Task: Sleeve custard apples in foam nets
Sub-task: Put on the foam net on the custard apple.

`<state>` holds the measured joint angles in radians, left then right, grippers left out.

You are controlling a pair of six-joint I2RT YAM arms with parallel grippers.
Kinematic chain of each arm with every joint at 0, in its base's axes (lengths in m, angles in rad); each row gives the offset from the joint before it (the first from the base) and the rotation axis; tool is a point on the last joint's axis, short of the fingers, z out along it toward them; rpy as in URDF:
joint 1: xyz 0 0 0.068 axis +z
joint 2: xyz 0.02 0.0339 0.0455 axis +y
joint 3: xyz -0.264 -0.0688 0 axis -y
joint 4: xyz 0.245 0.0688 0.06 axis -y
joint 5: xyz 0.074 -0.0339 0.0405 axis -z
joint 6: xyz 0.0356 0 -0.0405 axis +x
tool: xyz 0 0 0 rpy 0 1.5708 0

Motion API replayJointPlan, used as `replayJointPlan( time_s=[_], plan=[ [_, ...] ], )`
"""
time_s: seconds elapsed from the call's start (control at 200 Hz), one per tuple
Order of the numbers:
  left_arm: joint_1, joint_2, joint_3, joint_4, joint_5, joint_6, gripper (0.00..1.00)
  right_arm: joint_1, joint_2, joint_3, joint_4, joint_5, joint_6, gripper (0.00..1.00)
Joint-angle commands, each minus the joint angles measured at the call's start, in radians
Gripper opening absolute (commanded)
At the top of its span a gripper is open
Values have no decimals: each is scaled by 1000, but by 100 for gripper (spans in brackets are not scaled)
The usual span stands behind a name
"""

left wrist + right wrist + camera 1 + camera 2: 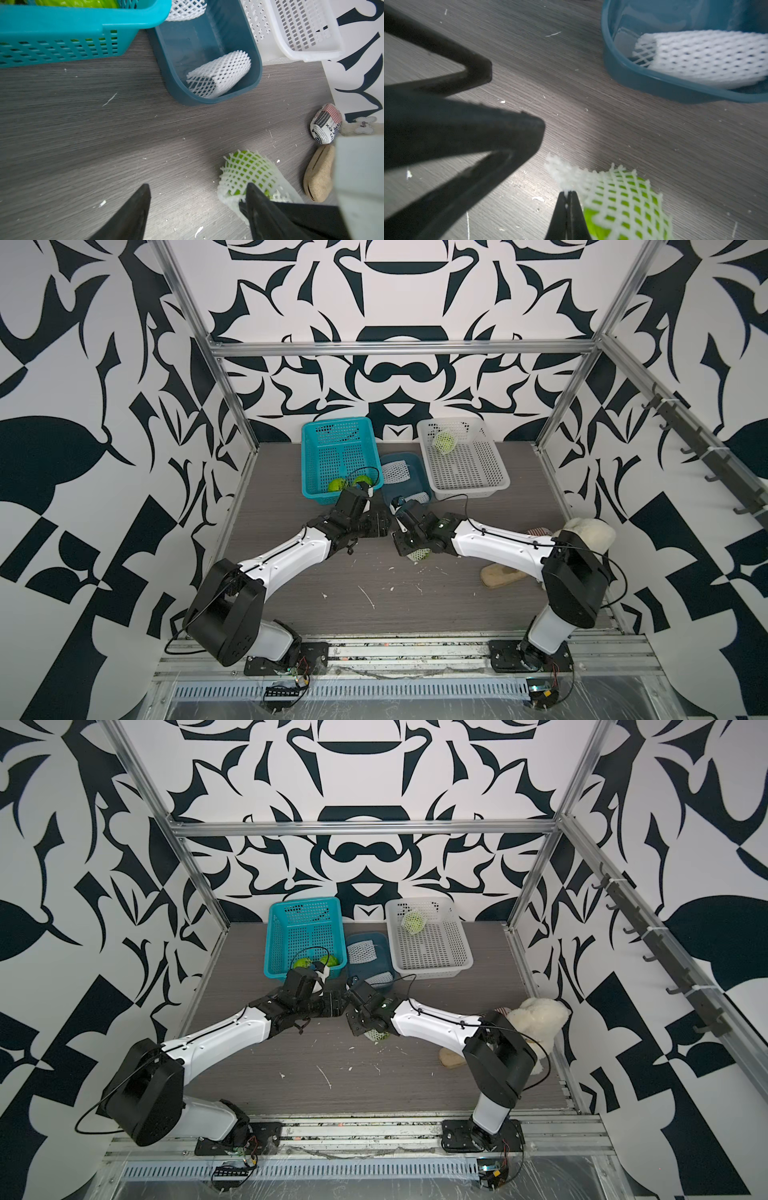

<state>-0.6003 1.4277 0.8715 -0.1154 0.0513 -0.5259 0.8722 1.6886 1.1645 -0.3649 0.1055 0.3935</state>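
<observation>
Apple [247, 172], partly sleeved in a net [612, 182], is seen lying mid-tabletop [104, 135]. The net's edge is pinched by the right fingers [560, 212], pressed together. The left fingers [133, 214] are spread just beside it. Beyond, two nets [220, 72] are seen in a tray [207, 101], two apples [336, 485] in a teal basket [309, 464], and a netted apple [444, 442] in a white basket [469, 489].

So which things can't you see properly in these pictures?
Custard apples in the teal basket: left arm covers parts in both top views; left wrist view's edge cuts them off.
Netted custard apple: mostly under the right arm in both top views.
Plush toy: likewise, partly behind the right arm.
Foam net in the dark tub: blurred in the right wrist view.
</observation>
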Motion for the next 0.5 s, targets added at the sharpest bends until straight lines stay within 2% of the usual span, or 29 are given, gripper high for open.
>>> replayJointPlan(
  time_s=[0.0, 0.23, 0.39, 0.495],
  plan=[
    [5, -11, 26, -7, 5, 10, 74, 1, -61, -16, -39, 111, 13, 2],
    [5, 5, 44, 5, 72, 6, 74, 0, -75, -37, -45, 114, 19, 7],
    [4, -2, 16, 73, 237, 8, 75, -2, -83, -57, -17, 98, 30, 18],
    [-6, 21, 5, 83, 322, 12, 75, -18, -115, -89, 34, 2, 42, 27]
  ],
)
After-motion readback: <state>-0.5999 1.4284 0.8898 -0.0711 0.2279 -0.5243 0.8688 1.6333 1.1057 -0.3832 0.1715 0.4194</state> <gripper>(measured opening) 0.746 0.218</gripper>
